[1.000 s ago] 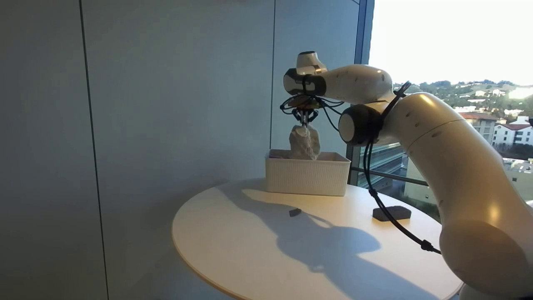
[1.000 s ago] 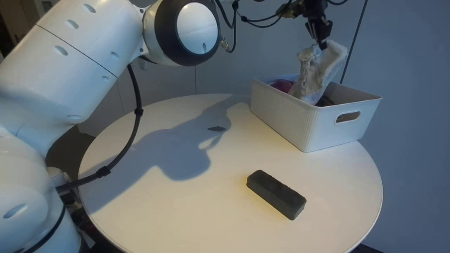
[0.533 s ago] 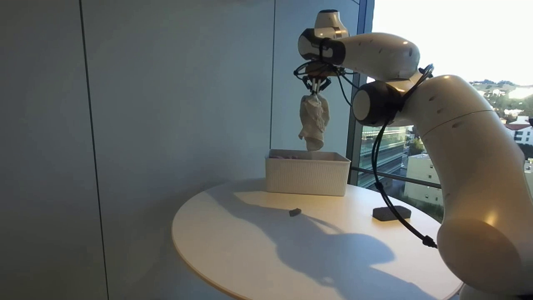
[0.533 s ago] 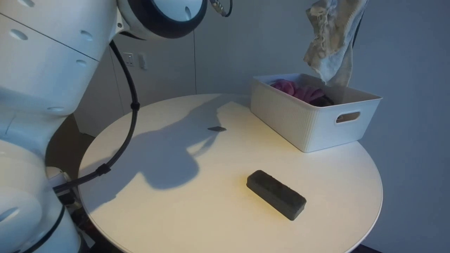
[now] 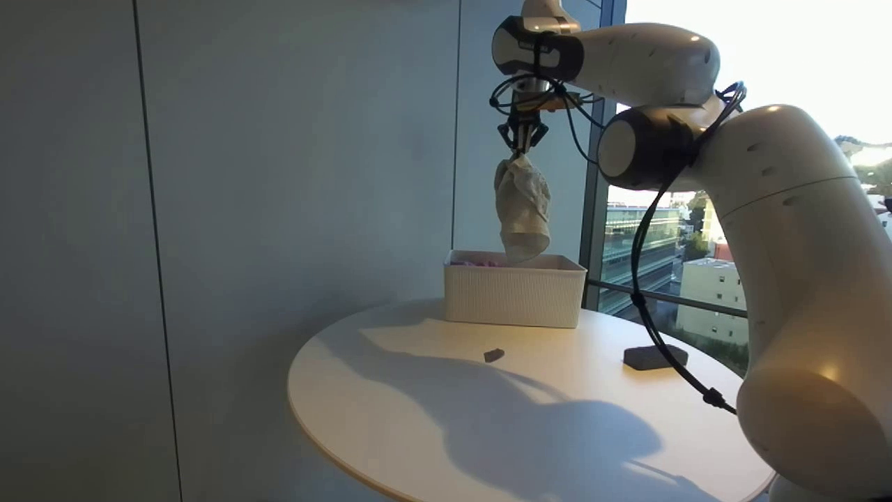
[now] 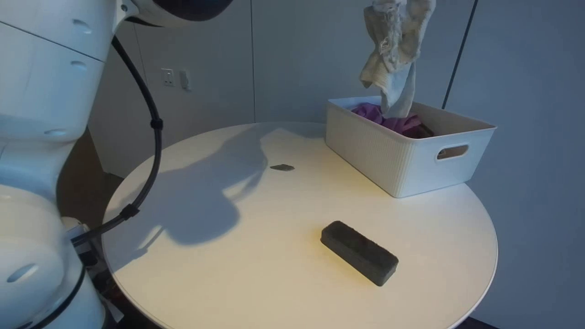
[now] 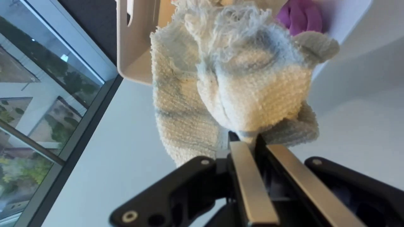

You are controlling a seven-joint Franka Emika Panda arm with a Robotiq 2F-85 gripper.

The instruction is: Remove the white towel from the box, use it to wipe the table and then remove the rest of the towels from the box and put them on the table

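My gripper (image 5: 519, 150) is shut on the white towel (image 5: 523, 209) and holds it bunched above the box (image 5: 512, 298). The towel hangs down, its lower end over the box opening; it also shows in an exterior view (image 6: 394, 55), where the gripper is out of view above. In the wrist view the fingertips (image 7: 247, 138) pinch the towel (image 7: 252, 91), which covers much of the box (image 7: 135, 60). The white box stands at the back of the round white table (image 6: 256, 278). A purple towel (image 6: 404, 124) lies inside, with something darker beside it, partly hidden.
A dark block (image 6: 358, 253) lies on the table, also seen in an exterior view (image 5: 640, 358). A small dark scrap (image 6: 282, 167) lies nearer the middle. A wall (image 5: 306, 174) stands behind the table, and a window (image 5: 752, 84) is beside the arm.
The towel has been lifted up, its lower part rising out of the box and uncovering the purple towel. In the last half second the arm and towel shifted sideways. The gripper stayed shut.
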